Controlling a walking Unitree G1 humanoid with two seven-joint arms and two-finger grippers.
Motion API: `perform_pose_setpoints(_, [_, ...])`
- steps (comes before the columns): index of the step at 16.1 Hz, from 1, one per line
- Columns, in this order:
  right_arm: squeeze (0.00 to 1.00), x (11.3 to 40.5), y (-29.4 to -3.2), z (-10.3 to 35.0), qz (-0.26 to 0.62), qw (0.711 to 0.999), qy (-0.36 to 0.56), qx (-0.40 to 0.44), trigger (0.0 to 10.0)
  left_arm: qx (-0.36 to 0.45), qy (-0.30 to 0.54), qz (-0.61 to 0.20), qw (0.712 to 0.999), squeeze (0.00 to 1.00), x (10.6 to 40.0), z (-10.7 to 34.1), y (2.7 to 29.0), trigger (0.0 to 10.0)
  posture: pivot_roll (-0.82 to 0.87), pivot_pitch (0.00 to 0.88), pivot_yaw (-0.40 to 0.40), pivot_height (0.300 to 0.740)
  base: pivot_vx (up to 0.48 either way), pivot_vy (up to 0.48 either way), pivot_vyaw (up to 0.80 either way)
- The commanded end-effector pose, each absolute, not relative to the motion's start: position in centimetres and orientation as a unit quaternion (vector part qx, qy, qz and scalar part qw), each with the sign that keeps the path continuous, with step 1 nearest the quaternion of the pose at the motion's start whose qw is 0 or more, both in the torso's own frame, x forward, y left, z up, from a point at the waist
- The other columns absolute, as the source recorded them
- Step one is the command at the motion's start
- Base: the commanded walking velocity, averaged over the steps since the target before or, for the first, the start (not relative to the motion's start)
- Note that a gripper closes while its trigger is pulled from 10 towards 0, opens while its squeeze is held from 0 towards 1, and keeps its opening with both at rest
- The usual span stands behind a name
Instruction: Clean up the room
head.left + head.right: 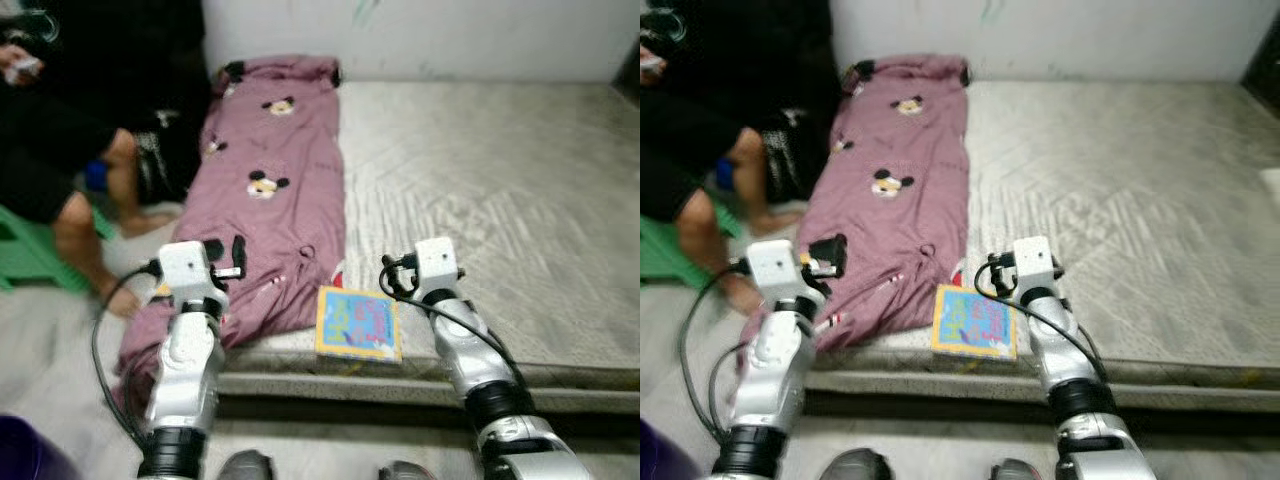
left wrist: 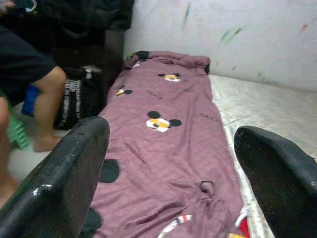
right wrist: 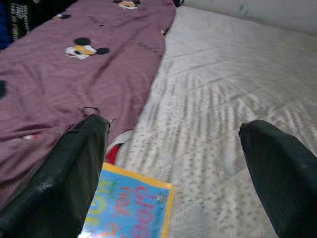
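A mauve blanket [image 1: 270, 190] printed with cartoon mice lies lengthwise on the left side of a grey mattress [image 1: 500, 180], its near end hanging over the front corner. A colourful book [image 1: 358, 323] rests flat at the mattress's front edge, just right of the blanket. My left gripper [image 2: 173, 163] hovers open over the blanket's near end, its fingers [image 2: 69, 173] wide apart and empty. My right gripper [image 3: 173, 163] is open above the bare mattress just past the book [image 3: 131, 208], holding nothing. Something red [image 3: 114, 151] peeks out at the blanket's edge.
A person [image 1: 60, 150] in black sits on a green stool [image 1: 25, 255] to the left of the mattress, bare feet on the floor. A black bag [image 1: 160, 160] stands beside them. A white wall [image 1: 420, 35] backs the mattress. My feet [image 1: 245, 465] are at its front edge.
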State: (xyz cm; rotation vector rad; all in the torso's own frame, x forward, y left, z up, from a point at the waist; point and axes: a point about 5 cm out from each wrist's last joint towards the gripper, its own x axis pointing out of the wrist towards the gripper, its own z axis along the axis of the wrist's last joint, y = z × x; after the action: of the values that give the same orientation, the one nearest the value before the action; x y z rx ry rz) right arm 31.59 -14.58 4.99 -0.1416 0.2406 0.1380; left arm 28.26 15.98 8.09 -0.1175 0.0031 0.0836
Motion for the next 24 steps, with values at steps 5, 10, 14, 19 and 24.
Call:
perform_pose_setpoints(5, [0.0, 31.82, -14.05, 5.2, 0.077, 0.988, 0.12, -0.066, 10.0, -0.059, -0.01, 0.038, 0.997, 0.0, 28.23, 8.51, 16.13, 10.0, -0.05, 0.0, 0.025, 0.74, 0.0, 0.0, -0.13])
perform_pose_setpoints(10, [0.0, 31.87, -14.04, 5.24, 0.077, 0.988, 0.119, -0.066, 10.0, -0.058, -0.013, 0.037, 0.998, 0.0, 28.24, 8.59, 16.13, 10.0, -0.05, 0.0, 0.026, 0.74, 0.277, 0.0, 0.0])
perform_pose_setpoints(14, [0.0, 31.89, -14.05, 5.27, 0.076, 0.988, 0.12, -0.065, 10.0, -0.058, -0.012, 0.036, 0.998, 0.0, 28.25, 8.6, 16.13, 10.0, -0.05, 0.0, 0.026, 0.74, 0.289, 0.0, 0.0])
perform_pose_setpoints(19, [0.0, 31.94, -14.1, 5.3, 0.073, 0.988, 0.12, -0.065, 10.0, -0.057, -0.011, 0.036, 0.998, 0.0, 28.29, 8.58, 16.14, 10.0, -0.05, 0.0, 0.024, 0.74, 0.273, 0.0, 0.0])
perform_pose_setpoints(24, [0.0, 31.99, -14.19, 5.33, 0.069, 0.988, 0.119, -0.065, 10.0, -0.053, -0.006, 0.043, 0.998, 0.0, 28.34, 8.44, 16.29, 10.0, -0.05, 0.0, 0.026, 0.74, 0.104, 0.0, 0.0])
